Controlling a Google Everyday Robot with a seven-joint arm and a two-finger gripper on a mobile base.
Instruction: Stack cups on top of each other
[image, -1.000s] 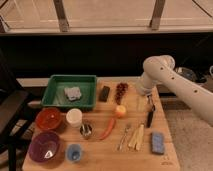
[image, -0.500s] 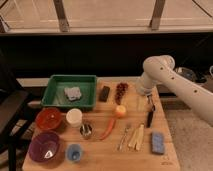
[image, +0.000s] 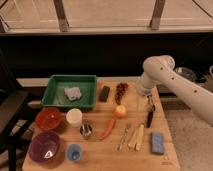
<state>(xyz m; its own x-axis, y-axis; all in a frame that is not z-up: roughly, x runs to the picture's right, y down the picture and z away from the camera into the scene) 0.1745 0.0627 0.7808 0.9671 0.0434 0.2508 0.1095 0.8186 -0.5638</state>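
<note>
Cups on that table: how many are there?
3: cream-white cup beside the orange bowl, steel cup front-right of that cup, light-blue cup beside the purple bowl. None seems hidden. The gripper hangs over the right side of the table, away from them.

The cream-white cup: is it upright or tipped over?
Upright: the cream-white cup shows its round rim facing up. The open gripper hovers over the table, far right.

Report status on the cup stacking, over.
Gripper open, empty, by the black utensil. Cream cup, steel cup, blue cup apart, unstacked. Chili pepper lies right of the steel cup.
</note>
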